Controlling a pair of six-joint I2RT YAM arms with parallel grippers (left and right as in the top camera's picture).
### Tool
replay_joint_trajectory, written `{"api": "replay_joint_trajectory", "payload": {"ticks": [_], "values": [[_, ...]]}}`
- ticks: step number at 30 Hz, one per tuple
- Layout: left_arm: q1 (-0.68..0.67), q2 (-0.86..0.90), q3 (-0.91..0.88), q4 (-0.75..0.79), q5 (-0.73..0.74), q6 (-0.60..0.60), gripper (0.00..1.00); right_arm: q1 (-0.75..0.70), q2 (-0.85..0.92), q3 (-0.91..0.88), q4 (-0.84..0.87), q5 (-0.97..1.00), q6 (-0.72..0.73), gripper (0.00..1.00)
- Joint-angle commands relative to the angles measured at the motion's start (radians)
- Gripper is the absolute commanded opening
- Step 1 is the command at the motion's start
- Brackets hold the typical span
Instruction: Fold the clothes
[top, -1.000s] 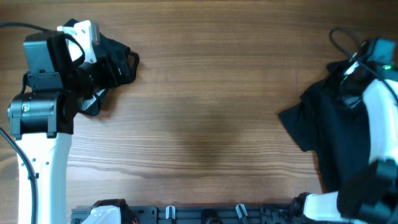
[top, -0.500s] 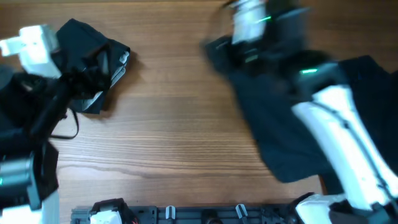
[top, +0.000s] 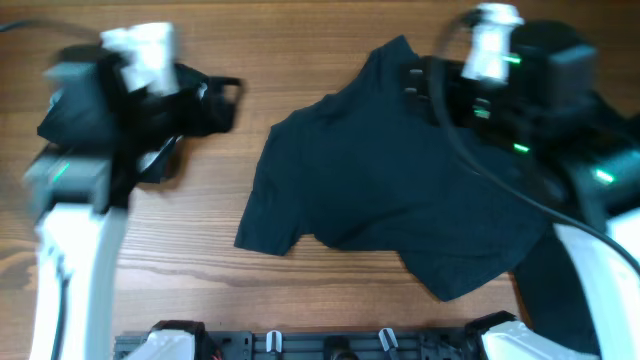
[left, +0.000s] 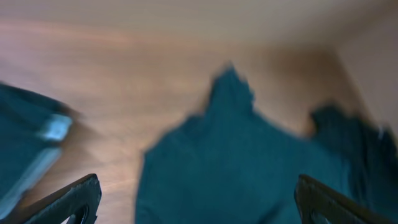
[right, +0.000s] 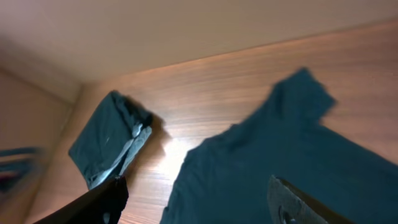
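Left end effector (left: 199, 202): fingers wide apart, gripping nothing, above the wooden worktop (top: 200, 245). Right end effector (right: 196, 199): open and empty. A dark teal T-shirt (top: 380, 190) lies spread at the centre of the overhead view. A folded dark garment (right: 107, 146) lies at the left of the right wrist view, apart from the T-shirt.

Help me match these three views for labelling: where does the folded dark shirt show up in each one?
Overhead: the folded shirt lies at upper left, partly hidden under the left arm.
Left wrist: the folded shirt is at the left edge, blurred.
Right wrist: the folded shirt is at lower left.
Shared landmark: the spread T-shirt, seen in both wrist views too.
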Motion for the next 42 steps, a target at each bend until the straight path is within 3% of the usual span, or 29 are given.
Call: {"api": "replay_joint_trajectory", "payload": {"ticks": [1,6,7,11,14,17,19,20,23,25,28,31,34,37,42], "values": [[-0.144,0.278,0.005,0.059,-0.050,0.075,0.97,-0.085,-0.010,0.009,-0.083,-0.014,0.039,0.77],[-0.195,0.599,0.005,0.293,-0.082,0.074,0.83,-0.113,0.000,0.009,-0.193,-0.013,0.036,0.76],[-0.195,0.648,0.005,0.324,-0.082,0.074,0.85,-0.113,0.000,0.009,-0.202,-0.013,0.036,0.76],[-0.195,0.786,0.005,0.392,-0.082,0.075,0.85,-0.113,0.002,0.009,-0.215,-0.013,0.036,0.76],[-0.210,0.850,0.005,0.421,-0.087,0.076,0.73,-0.113,0.003,0.009,-0.217,0.006,0.038,0.76],[-0.224,0.872,0.004,0.407,-0.106,0.076,0.55,-0.113,0.003,0.009,-0.226,0.014,0.039,0.76],[-0.233,0.882,0.004,0.406,-0.202,0.076,0.26,-0.113,0.003,0.009,-0.227,0.043,0.039,0.76],[-0.232,0.883,0.003,0.393,-0.303,0.070,0.04,-0.113,0.003,0.009,-0.229,0.068,0.039,0.76],[-0.190,0.883,0.004,0.345,-0.677,-0.099,0.04,-0.113,0.007,0.008,-0.257,0.132,0.039,0.75],[-0.111,0.883,0.004,0.298,-0.755,-0.172,0.04,-0.113,0.025,0.007,-0.288,0.171,0.040,0.75],[-0.006,0.874,0.004,0.264,-0.735,-0.222,0.04,-0.130,0.069,0.006,-0.318,0.192,0.067,0.76],[0.090,0.839,0.004,0.263,-0.573,-0.222,0.04,-0.166,0.159,0.006,-0.338,0.204,0.088,0.76],[0.131,0.787,0.004,0.263,-0.500,-0.222,0.06,-0.230,0.306,0.006,-0.352,0.193,0.088,0.73],[0.132,0.724,0.004,0.256,-0.493,-0.221,0.16,-0.274,0.471,0.006,-0.338,0.099,0.013,0.62],[0.132,0.584,0.004,0.223,-0.364,-0.217,0.37,-0.289,0.740,0.006,-0.237,0.033,-0.036,0.58]]}}
